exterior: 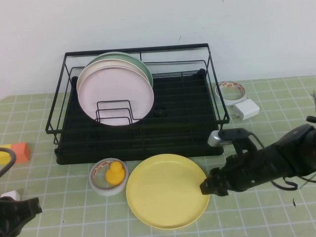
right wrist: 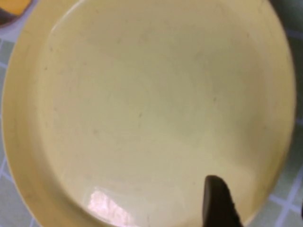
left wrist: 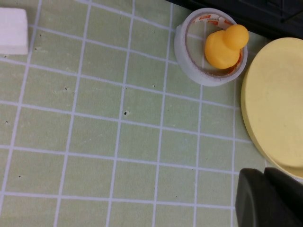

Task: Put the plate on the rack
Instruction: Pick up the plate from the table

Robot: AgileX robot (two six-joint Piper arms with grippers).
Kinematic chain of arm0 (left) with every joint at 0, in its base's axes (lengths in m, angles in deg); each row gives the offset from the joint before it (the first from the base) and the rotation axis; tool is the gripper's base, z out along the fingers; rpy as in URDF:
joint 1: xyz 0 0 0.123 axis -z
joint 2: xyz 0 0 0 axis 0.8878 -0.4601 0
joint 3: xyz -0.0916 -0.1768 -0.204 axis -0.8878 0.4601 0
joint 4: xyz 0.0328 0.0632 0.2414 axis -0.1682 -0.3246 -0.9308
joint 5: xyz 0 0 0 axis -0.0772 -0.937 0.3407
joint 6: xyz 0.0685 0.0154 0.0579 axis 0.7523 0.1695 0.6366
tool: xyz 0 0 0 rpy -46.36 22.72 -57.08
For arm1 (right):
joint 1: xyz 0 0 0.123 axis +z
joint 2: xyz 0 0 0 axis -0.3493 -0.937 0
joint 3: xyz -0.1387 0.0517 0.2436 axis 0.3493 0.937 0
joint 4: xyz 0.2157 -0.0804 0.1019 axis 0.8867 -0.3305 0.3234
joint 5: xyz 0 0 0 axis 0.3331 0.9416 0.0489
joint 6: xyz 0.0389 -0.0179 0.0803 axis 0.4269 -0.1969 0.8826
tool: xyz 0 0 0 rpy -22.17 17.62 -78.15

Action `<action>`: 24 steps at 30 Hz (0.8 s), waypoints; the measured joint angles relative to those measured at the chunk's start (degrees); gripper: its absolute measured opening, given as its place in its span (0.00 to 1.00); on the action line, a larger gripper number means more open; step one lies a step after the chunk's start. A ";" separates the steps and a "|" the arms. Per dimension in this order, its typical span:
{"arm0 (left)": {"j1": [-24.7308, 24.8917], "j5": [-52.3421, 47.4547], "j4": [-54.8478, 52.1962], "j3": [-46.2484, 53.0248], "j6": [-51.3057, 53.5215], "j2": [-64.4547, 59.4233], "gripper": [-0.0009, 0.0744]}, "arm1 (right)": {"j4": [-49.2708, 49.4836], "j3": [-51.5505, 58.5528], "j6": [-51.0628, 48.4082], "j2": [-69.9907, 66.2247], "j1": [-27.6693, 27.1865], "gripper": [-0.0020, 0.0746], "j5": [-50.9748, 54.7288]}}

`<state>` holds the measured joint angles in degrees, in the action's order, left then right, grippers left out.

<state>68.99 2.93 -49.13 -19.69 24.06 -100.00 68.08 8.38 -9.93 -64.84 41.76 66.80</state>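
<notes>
The pale-yellow plate lies flat on the green checked table in front of the rack, and it fills the right wrist view. The black wire rack stands behind it with a pink plate and a green plate upright in its left dividers. My right gripper is at the plate's right rim, open, with one fingertip over the plate's inside. My left gripper is raised at the front left, shut and empty.
A tape roll holding a yellow toy duck sits just left of the plate. Another tape roll and a white block lie right of the rack. An orange block lies at the left edge.
</notes>
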 joint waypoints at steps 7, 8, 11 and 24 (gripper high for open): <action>0.00 -0.01 0.00 0.00 0.36 0.00 0.01 | 1.34 -4.22 0.63 -5.56 0.00 0.51 6.02; 0.00 -0.01 0.00 0.00 0.36 0.00 0.01 | 1.34 -4.48 1.02 -5.84 0.00 0.50 6.31; 0.00 -0.01 0.00 0.00 0.43 0.00 0.01 | 1.80 -4.89 1.51 -6.28 -0.11 0.43 6.53; 0.00 0.68 7.53 0.00 0.99 0.00 0.01 | 0.19 -4.78 2.56 -5.03 0.01 0.04 7.85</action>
<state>68.99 3.62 -41.60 -19.69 25.05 -100.00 68.26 3.60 -7.38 -69.87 41.77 74.66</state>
